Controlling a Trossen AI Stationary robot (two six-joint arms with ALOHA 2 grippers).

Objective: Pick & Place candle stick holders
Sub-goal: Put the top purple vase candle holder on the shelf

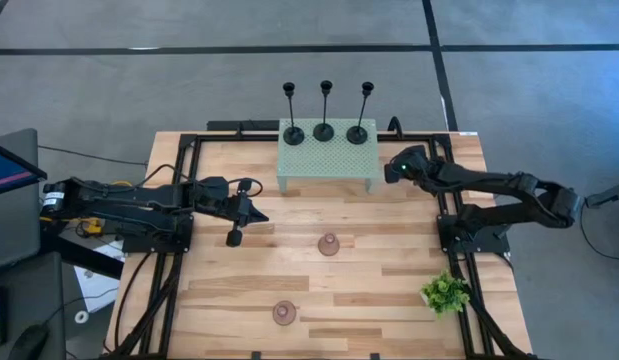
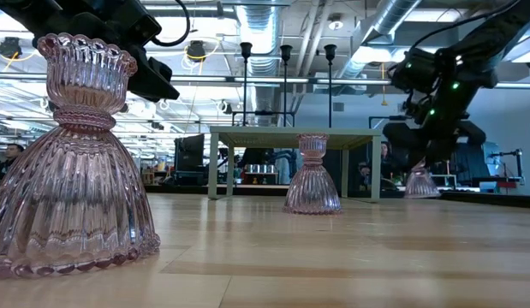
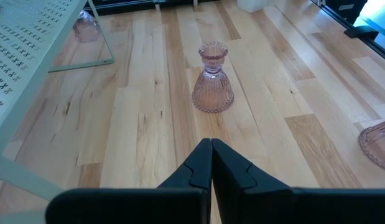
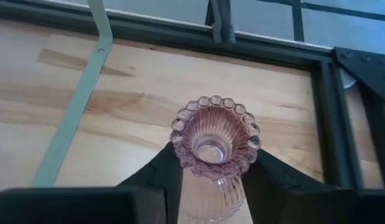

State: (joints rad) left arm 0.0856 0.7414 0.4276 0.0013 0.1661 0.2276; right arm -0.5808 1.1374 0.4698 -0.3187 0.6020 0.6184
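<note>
Three slim black holders [image 1: 325,110] stand on the mint-green mesh shelf [image 1: 327,160] at the table's far side. Two pinkish glass holders stand on their bases on the table, one at the middle [image 1: 329,244] and one nearer the front [image 1: 283,313]. My right gripper [image 1: 392,172] is shut on the third pinkish glass holder [image 4: 214,146], just right of the shelf. My left gripper [image 3: 211,146] is shut and empty. It is left of the middle glass holder [image 3: 213,79] and points toward it. My right gripper holds the glass holder by its narrow neck [image 4: 212,167], just under the scalloped rim, pinched between the two fingers [image 4: 170,163]. The fingers come from above, slanting down. The holder is upright. In the low view its base [image 2: 421,188] shows at table level, and I cannot tell whether it is lifted.
A small green plant [image 1: 446,292] stands near the table's front right. A black metal frame [image 1: 189,150] runs along the table's edges. The shelf's legs [image 3: 105,37] stand near the far side.
</note>
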